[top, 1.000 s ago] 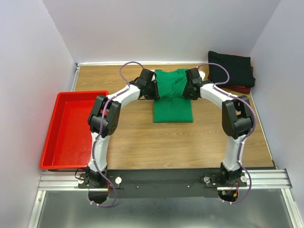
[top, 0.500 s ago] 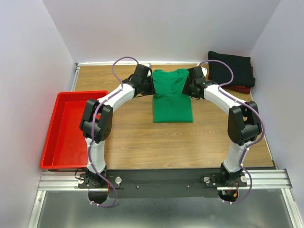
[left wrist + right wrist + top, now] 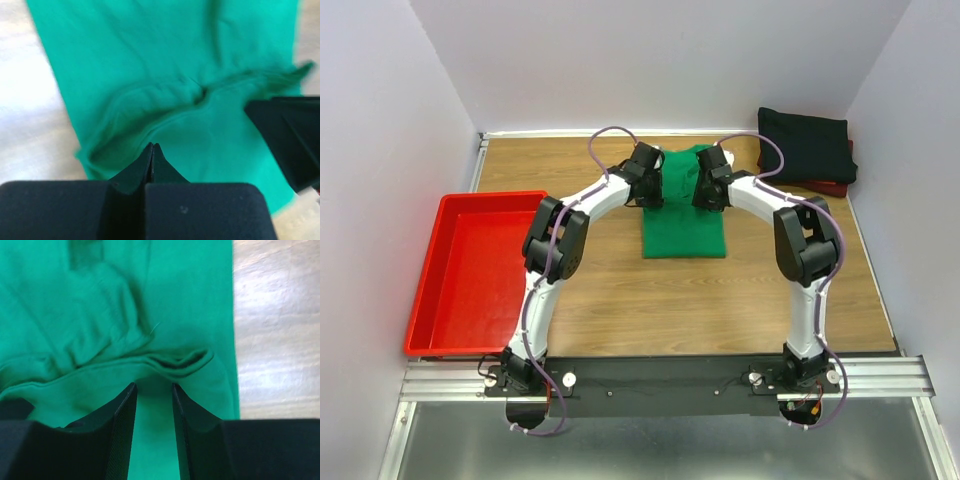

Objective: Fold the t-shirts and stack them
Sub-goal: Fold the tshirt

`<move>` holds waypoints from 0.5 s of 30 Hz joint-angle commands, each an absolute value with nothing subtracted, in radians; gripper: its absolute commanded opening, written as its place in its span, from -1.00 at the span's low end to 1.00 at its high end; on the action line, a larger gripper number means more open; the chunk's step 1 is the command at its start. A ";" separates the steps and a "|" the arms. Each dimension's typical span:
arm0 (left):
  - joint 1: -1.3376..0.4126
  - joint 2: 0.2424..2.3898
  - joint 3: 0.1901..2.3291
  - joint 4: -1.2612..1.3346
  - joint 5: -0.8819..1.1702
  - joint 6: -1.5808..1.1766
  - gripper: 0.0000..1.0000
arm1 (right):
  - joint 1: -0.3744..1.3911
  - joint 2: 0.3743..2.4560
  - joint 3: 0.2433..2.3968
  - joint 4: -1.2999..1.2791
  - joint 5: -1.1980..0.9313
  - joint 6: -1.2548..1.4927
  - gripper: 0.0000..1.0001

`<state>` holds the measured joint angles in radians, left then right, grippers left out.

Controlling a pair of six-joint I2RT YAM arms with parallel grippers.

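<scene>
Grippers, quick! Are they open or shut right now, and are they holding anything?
Left gripper: closed, tips at the green t-shirt; whether it pinches cloth cannot be told.
Right gripper: open above the green t-shirt, holding nothing.

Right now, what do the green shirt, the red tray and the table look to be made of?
Green shirt: soft matte cloth, probably a cotton-like knit; it bunches into wrinkles and folds in the wrist views.
Red tray: likely moulded plastic, smooth, uniform colour, raised rim.
Table: wood-grain top, wood or laminate, unclear which; streaked grain, faint glare.
</scene>
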<state>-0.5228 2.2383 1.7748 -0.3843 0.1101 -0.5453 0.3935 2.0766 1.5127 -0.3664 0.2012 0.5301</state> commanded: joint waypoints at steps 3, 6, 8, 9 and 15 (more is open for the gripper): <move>-0.471 2.356 1.905 -0.457 0.040 -0.502 -1.00 | 0.338 2.138 1.585 -0.367 0.209 0.523 -0.18; -0.451 2.382 1.898 -0.456 0.051 -0.505 -1.00 | 0.321 2.145 1.585 -0.365 0.204 0.522 -0.18; -0.448 2.376 1.885 -0.443 0.058 -0.508 -1.00 | 0.313 2.151 1.582 -0.367 0.195 0.523 -0.18; -0.448 2.373 1.878 -0.434 0.061 -0.508 -1.00 | 0.314 2.152 1.575 -0.365 0.193 0.523 -0.18; -0.448 2.353 1.853 -0.434 0.074 -0.514 -1.00 | 0.311 2.166 1.552 -0.365 0.161 0.525 -0.18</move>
<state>-0.4492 2.3470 1.8862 -0.4042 0.0853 -0.5243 0.3065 2.1399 1.5570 -0.3645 0.1917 0.5293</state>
